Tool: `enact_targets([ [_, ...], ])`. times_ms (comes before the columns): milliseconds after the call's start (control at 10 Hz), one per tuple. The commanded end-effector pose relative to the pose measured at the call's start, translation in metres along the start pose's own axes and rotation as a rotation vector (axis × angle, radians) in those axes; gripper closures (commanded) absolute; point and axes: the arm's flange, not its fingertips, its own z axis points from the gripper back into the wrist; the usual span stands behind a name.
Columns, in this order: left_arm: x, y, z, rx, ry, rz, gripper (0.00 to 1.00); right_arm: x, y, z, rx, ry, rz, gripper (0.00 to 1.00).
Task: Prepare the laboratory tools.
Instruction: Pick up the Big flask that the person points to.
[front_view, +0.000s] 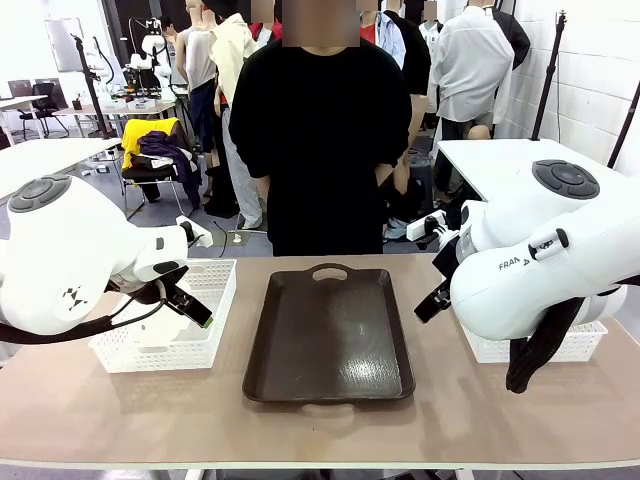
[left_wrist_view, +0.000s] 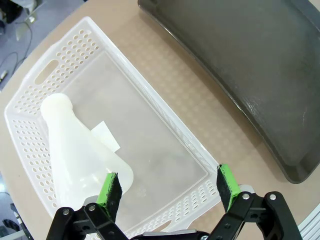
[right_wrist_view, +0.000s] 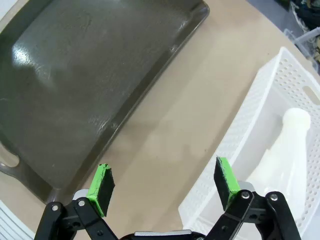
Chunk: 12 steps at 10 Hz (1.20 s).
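From the front, the left gripper (front_view: 197, 308) hung over the left basket (front_view: 215, 345) and the right gripper (front_view: 428, 303) hung beside the right basket (front_view: 580, 345), with the tray (front_view: 330, 340) bare between them. Down the left wrist, the jaws stood spread, one pad (left_wrist_view: 109, 192) over the wide base of the left flask (left_wrist_view: 75, 145); I'd have moved toward the narrower neck before closing. The right wrist showed jaws spread above the table (right_wrist_view: 175, 115), with the right flask (right_wrist_view: 290, 145) off to one side in its basket, so it wanted centring first.

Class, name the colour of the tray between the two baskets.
The tray is dark brown, clearest in front view.
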Motion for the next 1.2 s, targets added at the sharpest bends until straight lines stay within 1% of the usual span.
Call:
enact_targets([
  [0, 0.0, 0.001, 0.0, 0.0, 0.0, 0.002, 0.0, 0.0, 0.0, 0.0, 0.0, 0.0, 0.0, 0.0],
  [900, 0.0, 0.0, 0.0, 0.0, 0.0, 0.0, 0.0, 0.0, 0.0, 0.0, 0.0, 0.0, 0.0, 0.0],
  [1000, 0.006, 0.007, 0.02, 0.04, -0.042, 0.015, 0.0, 0.003, -0.008, 0.021, 0.051, -0.011, -0.028, 0.0],
  [1100, 0.011, 0.018, 0.042, 0.045, -0.098, 0.052, 0.0, 0.005, -0.022, 0.046, 0.104, -0.043, -0.074, 0.0],
])
